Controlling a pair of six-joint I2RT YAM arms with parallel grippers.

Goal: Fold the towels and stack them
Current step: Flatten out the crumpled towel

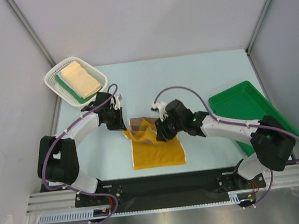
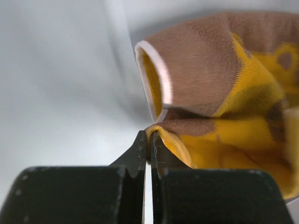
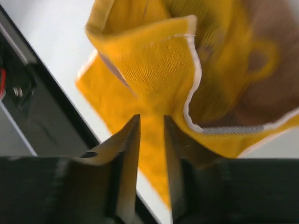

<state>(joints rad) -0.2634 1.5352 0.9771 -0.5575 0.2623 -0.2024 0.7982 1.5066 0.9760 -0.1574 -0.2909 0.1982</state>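
Towels, basket, tray, pale tabletop [image 1: 204, 73], grey walls [image 1: 144, 15].

Readable text: you have none in any of the three views.
Towel [image 1: 158, 153]: you see only a yellow and brown woven pattern, no letters.
Basket [image 1: 52, 80]: no label you can read.
Tray [image 1: 239, 104]: plain green, no markings.

Mustard-and-brown towel [image 1: 158, 150] lies half spread, its far edge bunched upward; cream towel [image 1: 81, 79] sits folded atop green towel [image 1: 70, 90].
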